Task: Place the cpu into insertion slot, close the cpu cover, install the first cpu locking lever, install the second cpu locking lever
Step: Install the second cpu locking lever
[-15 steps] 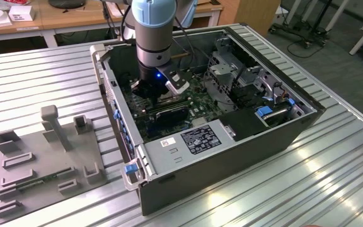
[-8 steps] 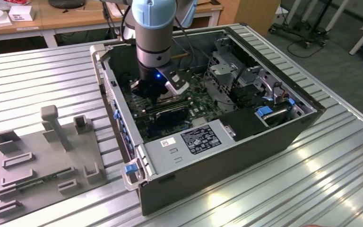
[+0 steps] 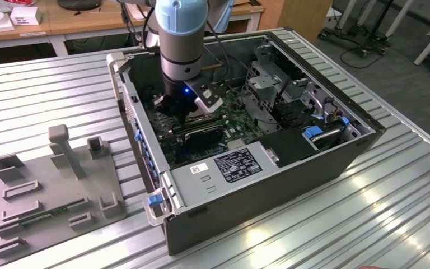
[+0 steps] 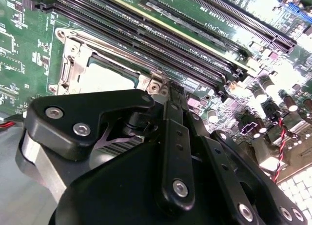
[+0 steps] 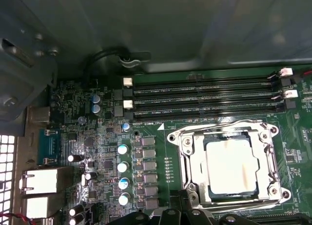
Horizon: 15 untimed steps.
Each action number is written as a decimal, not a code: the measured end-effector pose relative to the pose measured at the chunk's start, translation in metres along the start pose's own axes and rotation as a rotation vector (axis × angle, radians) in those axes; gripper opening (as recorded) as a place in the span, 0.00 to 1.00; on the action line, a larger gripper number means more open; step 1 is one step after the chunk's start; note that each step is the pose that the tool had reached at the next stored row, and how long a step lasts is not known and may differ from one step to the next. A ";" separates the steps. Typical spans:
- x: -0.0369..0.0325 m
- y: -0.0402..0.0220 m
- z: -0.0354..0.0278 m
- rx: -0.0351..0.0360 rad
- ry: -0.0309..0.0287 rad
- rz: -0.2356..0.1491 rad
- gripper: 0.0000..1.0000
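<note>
My jaws are shut on nothing: the gripper (image 4: 168,95) shows as black linkage that covers the near part of the second wrist view, and its tip lies close over the corner of the insertion slot (image 5: 229,166). Inside that slot the cpu (image 5: 231,171) lies flat, its pale grey face up, its edges parallel to the socket rim. Around it the cpu cover (image 5: 265,161) lies down as a silvery frame. Whether the locking levers are hooked is hard to make out. Long black memory slots (image 5: 204,95) run beside the socket, parallel to one of its sides. In the exterior view the arm (image 3: 179,39) reaches down into the open computer case (image 3: 275,185) on the ribbed counter (image 3: 394,213) and hides the socket. A grey fixture plate (image 3: 51,190) stands on the exterior view's left.
</note>
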<state>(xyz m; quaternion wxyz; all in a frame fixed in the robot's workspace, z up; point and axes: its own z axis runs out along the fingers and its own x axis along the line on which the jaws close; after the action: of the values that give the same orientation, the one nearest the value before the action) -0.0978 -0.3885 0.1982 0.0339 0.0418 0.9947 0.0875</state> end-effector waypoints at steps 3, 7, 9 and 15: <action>0.0002 -0.0001 0.0004 -0.0002 0.0001 0.000 0.10; 0.0003 -0.0001 0.0010 -0.0028 0.0002 0.000 0.10; 0.0003 -0.0002 0.0014 -0.0070 0.0005 0.001 0.10; 0.0003 -0.0004 0.0021 -0.0155 0.0012 0.001 0.10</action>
<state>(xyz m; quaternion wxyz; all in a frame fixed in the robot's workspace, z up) -0.0979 -0.3885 0.1961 0.0335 0.0422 0.9940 0.0952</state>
